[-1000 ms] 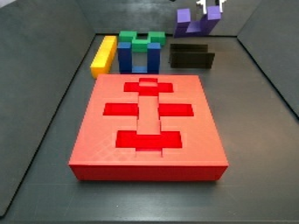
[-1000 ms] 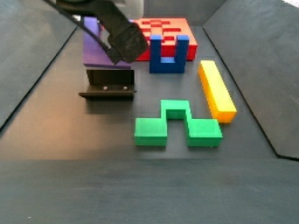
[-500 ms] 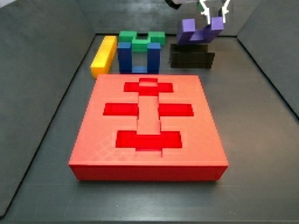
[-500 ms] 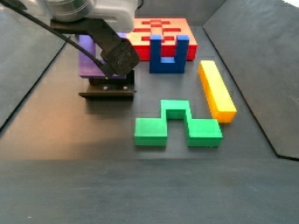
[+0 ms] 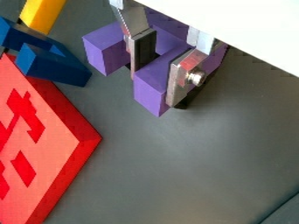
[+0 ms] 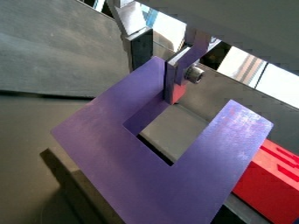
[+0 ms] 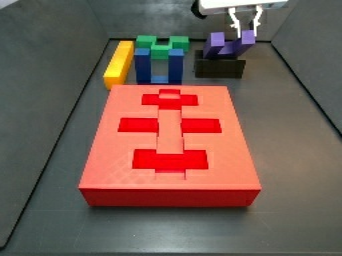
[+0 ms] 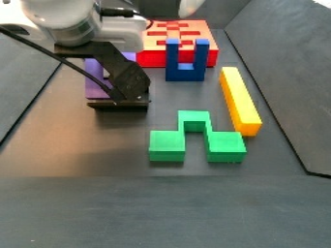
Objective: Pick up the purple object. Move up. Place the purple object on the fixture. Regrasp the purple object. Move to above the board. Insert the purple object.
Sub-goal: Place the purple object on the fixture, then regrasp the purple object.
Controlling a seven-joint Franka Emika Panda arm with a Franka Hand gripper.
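Jaws of the gripper (image 5: 163, 66) clamp one prong of the purple object (image 5: 146, 83), resting it upon the fixture (image 7: 221, 67), probably so they can regrasp for the board (image 7: 170, 150).

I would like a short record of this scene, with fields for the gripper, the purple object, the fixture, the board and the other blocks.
gripper: at the fixture, fingers closed on one prong of the purple object
purple object: held, sitting at the fixture
fixture: behind the board, dark
board: red, cutouts empty
other blocks: blue block, green block, yellow bar, all untouched
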